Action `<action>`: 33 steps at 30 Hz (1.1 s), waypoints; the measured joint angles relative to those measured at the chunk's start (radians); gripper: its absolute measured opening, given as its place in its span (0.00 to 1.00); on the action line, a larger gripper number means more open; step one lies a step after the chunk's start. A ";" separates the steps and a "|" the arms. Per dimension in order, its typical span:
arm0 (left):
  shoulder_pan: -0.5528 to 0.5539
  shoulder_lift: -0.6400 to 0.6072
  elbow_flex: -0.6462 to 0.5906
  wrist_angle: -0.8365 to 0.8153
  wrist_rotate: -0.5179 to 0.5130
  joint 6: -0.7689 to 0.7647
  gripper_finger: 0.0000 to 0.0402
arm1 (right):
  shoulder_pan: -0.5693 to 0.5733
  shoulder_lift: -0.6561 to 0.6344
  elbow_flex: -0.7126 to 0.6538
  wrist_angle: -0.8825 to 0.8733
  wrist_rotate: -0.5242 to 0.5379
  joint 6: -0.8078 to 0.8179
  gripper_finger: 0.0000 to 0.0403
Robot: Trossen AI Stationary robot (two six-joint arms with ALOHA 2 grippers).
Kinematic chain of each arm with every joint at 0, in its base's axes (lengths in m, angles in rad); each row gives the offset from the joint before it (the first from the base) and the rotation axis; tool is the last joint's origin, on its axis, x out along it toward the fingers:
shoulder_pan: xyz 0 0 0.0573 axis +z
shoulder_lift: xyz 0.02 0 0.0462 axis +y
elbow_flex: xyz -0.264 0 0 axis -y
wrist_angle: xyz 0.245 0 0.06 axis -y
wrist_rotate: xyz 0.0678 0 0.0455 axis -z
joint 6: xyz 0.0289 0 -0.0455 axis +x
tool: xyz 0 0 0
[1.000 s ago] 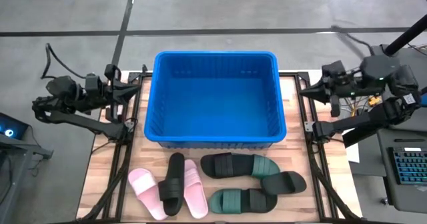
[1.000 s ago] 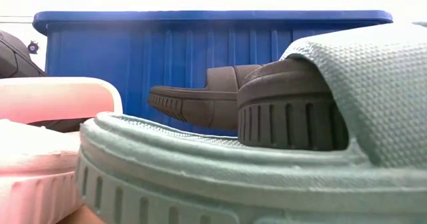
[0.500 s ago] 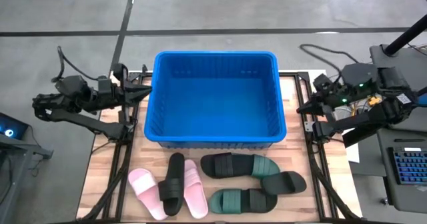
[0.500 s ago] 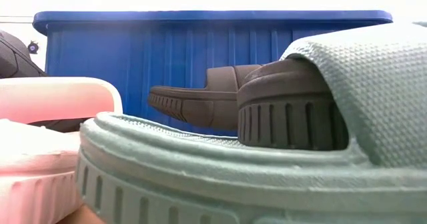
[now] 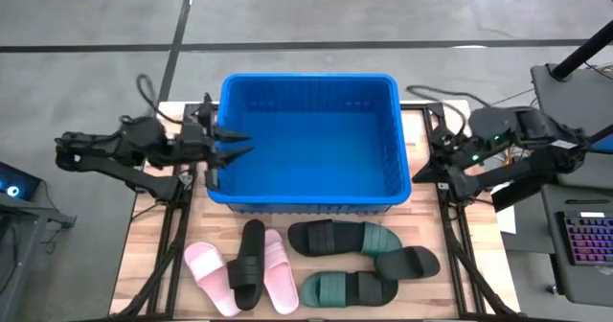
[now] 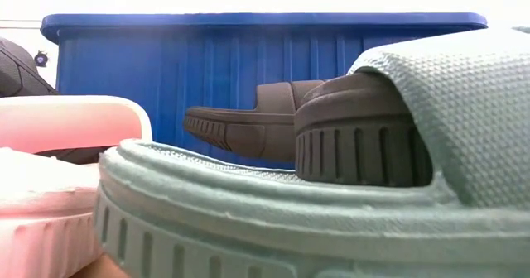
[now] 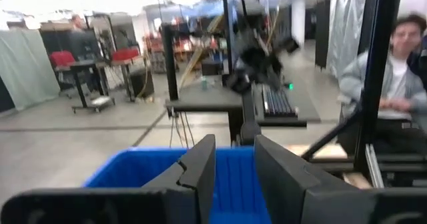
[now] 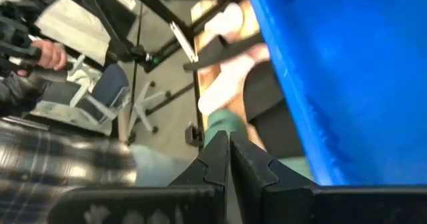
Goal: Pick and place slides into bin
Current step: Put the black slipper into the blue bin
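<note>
The blue bin stands at the middle of the wooden table. Several slides lie on the table in front of it: two pink ones with a black one across them, and dark green and black ones to the right. My left gripper is open and level over the bin's left rim, holding nothing; the bin shows below its fingers. My right gripper is shut, tipped downward beside the bin's right wall, clear of the slides.
Black frame rails run along both table sides. In the low view a green slide fills the foreground before the bin. A seated person and a keyboard desk are beyond the table's right side.
My left gripper has moved toward the bin until its fingers reach over the left rim, and it has opened. My right gripper has come down and toward the bin's right wall, tipping downward and rolling, still shut. The slides and the bin have kept still.
</note>
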 joint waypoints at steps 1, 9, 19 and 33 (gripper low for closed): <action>0.000 -0.009 0.001 0.000 0.000 0.002 0.23 | 0.015 0.004 -0.012 0.003 0.000 0.022 0.02; 0.000 -0.058 0.001 -0.008 0.065 -0.005 0.23 | 0.136 0.026 -0.106 0.231 0.139 0.180 0.02; 0.000 -0.087 0.031 -0.266 0.183 -0.110 0.23 | 0.219 0.184 -0.057 0.273 0.343 0.256 0.02; -0.004 -0.097 0.028 -0.488 0.591 -0.229 0.23 | 0.259 0.421 0.080 0.319 0.379 0.208 0.02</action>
